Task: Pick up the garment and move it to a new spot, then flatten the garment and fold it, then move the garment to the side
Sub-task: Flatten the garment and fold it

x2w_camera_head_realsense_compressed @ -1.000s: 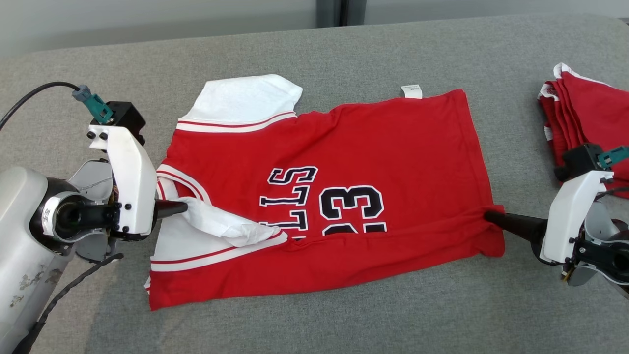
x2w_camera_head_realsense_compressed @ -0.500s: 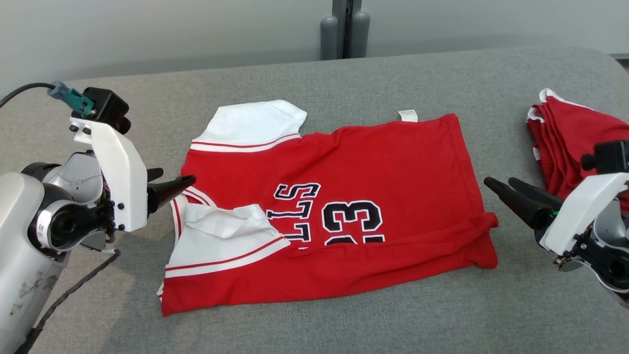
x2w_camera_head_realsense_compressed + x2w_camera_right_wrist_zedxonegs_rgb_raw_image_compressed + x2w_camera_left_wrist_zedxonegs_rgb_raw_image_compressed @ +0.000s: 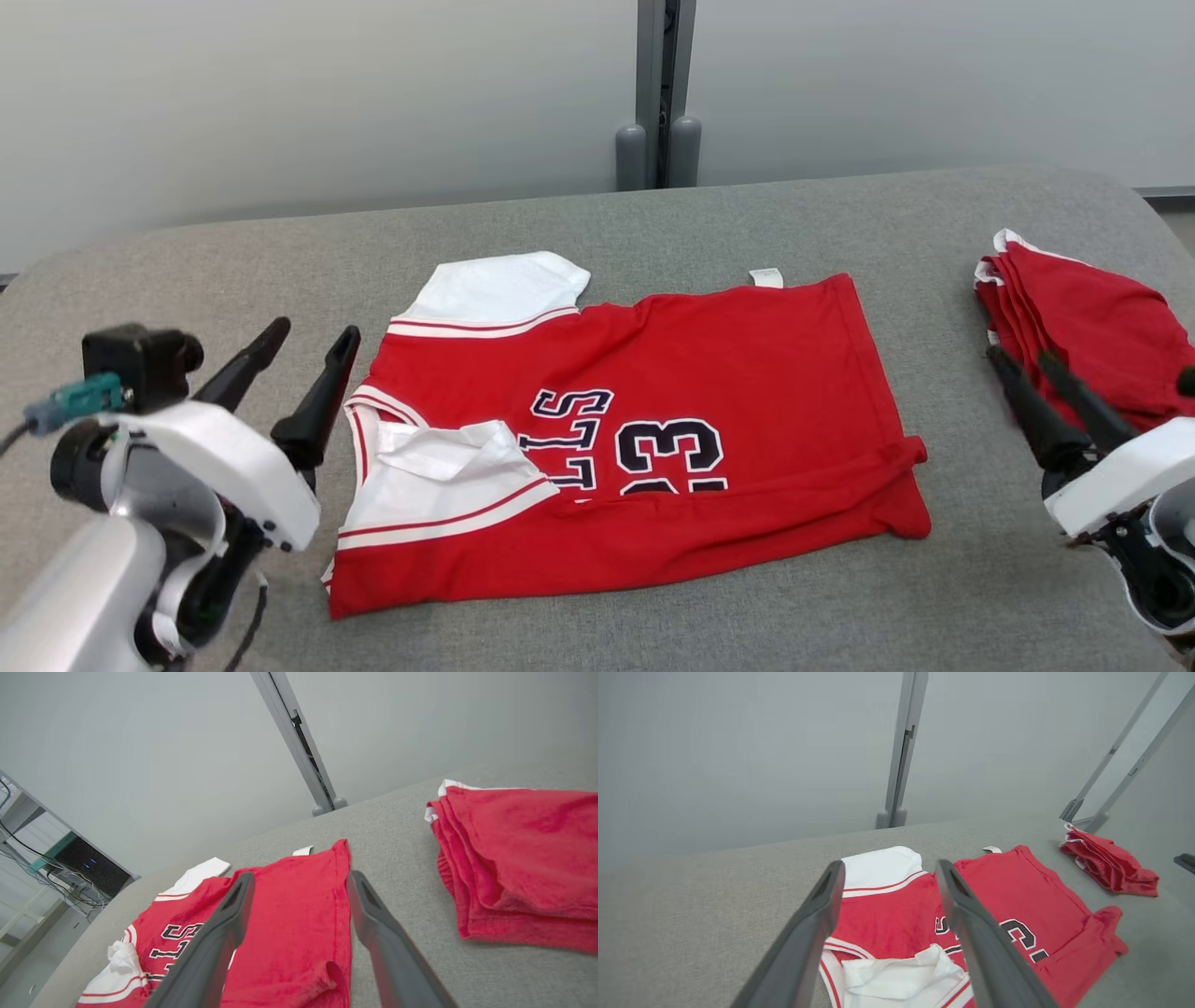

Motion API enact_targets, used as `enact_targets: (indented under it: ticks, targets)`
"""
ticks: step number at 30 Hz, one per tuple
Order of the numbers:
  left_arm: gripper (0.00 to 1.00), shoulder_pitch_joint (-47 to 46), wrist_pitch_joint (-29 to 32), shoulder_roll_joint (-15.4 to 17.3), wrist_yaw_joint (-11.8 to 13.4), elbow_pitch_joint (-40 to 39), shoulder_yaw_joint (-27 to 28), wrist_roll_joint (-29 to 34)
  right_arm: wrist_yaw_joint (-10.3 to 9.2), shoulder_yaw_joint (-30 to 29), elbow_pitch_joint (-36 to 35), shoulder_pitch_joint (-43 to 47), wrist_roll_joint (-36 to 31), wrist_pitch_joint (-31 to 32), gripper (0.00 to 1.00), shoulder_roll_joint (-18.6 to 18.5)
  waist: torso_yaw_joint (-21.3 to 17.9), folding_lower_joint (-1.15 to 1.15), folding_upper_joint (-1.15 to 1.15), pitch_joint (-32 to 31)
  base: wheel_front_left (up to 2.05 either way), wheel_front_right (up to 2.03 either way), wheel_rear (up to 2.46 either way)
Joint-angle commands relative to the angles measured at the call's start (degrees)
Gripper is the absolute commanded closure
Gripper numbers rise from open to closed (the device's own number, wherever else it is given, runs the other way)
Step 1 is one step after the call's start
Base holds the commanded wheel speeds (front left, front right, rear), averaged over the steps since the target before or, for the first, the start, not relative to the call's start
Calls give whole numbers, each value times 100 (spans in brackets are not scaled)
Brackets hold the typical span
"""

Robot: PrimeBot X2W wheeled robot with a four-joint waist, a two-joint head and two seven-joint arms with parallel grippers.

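i've backed off the jersey [image 3: 728, 373], left gripper [image 3: 316, 329] and right gripper [image 3: 1019, 355] wide open and empty, i'd pinch both ends evenly next.

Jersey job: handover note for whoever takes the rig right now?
Left gripper: open, empty, just off the jersey's collar end.
Right gripper: open, empty, off the hem end, by the red pile.
Jersey: flat mid-table.
Done: near edge folded over the lettering; near sleeve crumpled.
To do: finish folding, move it aside.
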Motion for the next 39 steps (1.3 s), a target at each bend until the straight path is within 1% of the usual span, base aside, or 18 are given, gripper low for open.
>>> enact_targets:
  ticks: [1,3,4,6,8,10,11,14,18,25,28,33,39]
  targets:
    - [0,195,-217,-28,108,-59,51,91,1,-327,-6,137,-221,-35,0,102,15,0,0,-19,0,0,0]
    - [0,521,-647,-114,323,-142,91,269,1,-949,-20,512,-757,-35,0,284,28,0,0,-32,0,0,0]
    - [0,705,-862,-211,425,-186,124,276,1,-1291,-35,702,-1075,-35,0,371,35,0,0,-40,0,0,0]
    - [0,1039,-1200,-244,636,-215,120,463,2,-1774,-123,1106,-1579,-36,0,658,40,0,0,-71,0,0,0]
    - [0,1336,-1534,-400,851,-211,164,524,1,-1973,-115,1456,-1997,-37,0,837,46,0,0,-63,0,0,0]
    - [0,1608,-1750,-548,956,-154,128,516,2,-2025,-1,1710,-2314,-37,0,928,71,0,0,-47,0,0,0]
    - [0,1672,-1842,-571,997,-101,126,559,1,-1994,66,1803,-2400,-36,0,982,86,0,0,-38,0,0,0]
    - [0,1819,-1902,-679,1071,86,-14,658,1,-1882,306,1870,-2579,22,0,1109,109,0,0,-25,0,0,0]
    - [0,1753,-1564,-686,1066,401,-206,628,1,-1678,633,1656,-2635,273,0,1226,147,0,0,-4,0,0,0]
    - [0,1495,-779,-691,917,912,-422,376,1,-1476,1193,1157,-2596,735,0,1387,228,0,0,85,0,0,0]
    - [0,1404,-699,-699,865,1069,-437,336,1,-1448,1309,1046,-2552,852,0,1431,239,0,0,119,0,0,0]
    - [0,1239,-432,-755,681,1480,-555,245,1,-1304,1507,871,-2422,1163,0,1485,250,0,0,198,0,0,0]
    - [0,1055,-260,-858,511,1825,-667,203,1,-1136,1581,782,-2266,1347,0,1514,225,0,0,292,0,0,0]
